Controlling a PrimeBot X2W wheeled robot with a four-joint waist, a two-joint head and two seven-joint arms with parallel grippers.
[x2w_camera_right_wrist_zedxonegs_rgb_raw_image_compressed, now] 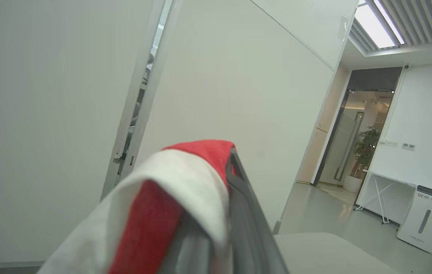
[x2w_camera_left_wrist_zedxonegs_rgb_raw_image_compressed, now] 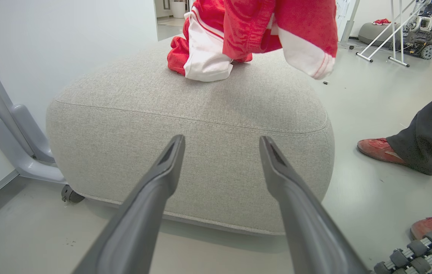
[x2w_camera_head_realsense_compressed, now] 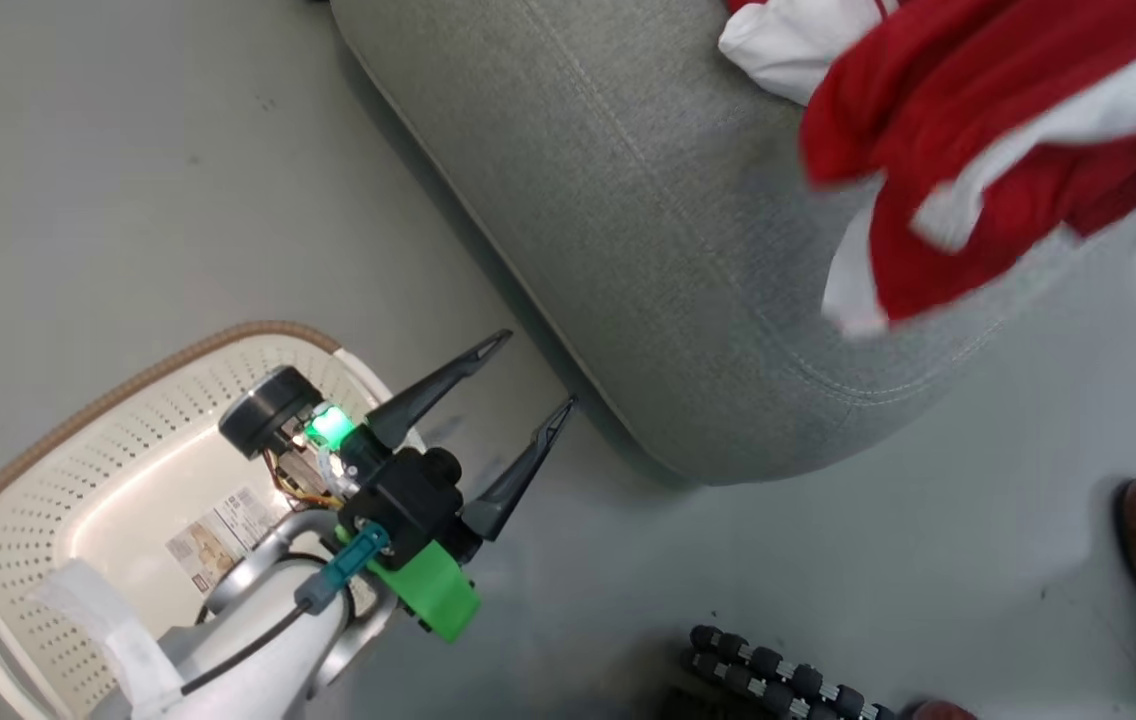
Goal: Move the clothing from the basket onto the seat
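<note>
The grey seat (x2w_camera_head_realsense_compressed: 648, 230) fills the middle of the head view. A red and white piece of clothing (x2w_camera_head_realsense_compressed: 978, 150) hangs blurred above its right part, and a second piece (x2w_camera_left_wrist_zedxonegs_rgb_raw_image_compressed: 200, 57) lies bunched on the seat (x2w_camera_left_wrist_zedxonegs_rgb_raw_image_compressed: 200, 125). In the right wrist view my right gripper (x2w_camera_right_wrist_zedxonegs_rgb_raw_image_compressed: 232, 154) is shut on the hanging clothing (x2w_camera_right_wrist_zedxonegs_rgb_raw_image_compressed: 170, 198), which drapes over its fingers. My left gripper (x2w_camera_head_realsense_compressed: 540, 368) stands open with nothing in it, low between the basket (x2w_camera_head_realsense_compressed: 78, 420) and the seat's front edge, pointing at the seat. The bare basket bottom shows a paper label; my left arm hides part of it.
A person's dark trouser leg (x2w_camera_left_wrist_zedxonegs_rgb_raw_image_compressed: 429, 137) and red shoes (x2w_camera_left_wrist_zedxonegs_rgb_raw_image_compressed: 379, 148) stand on the floor right of the seat. A black segmented device with rollers (x2w_camera_head_realsense_compressed: 778, 680) lies near the bottom edge. A grey wheeled frame (x2w_camera_left_wrist_zedxonegs_rgb_raw_image_compressed: 18, 152) and a white wall flank the seat's far side.
</note>
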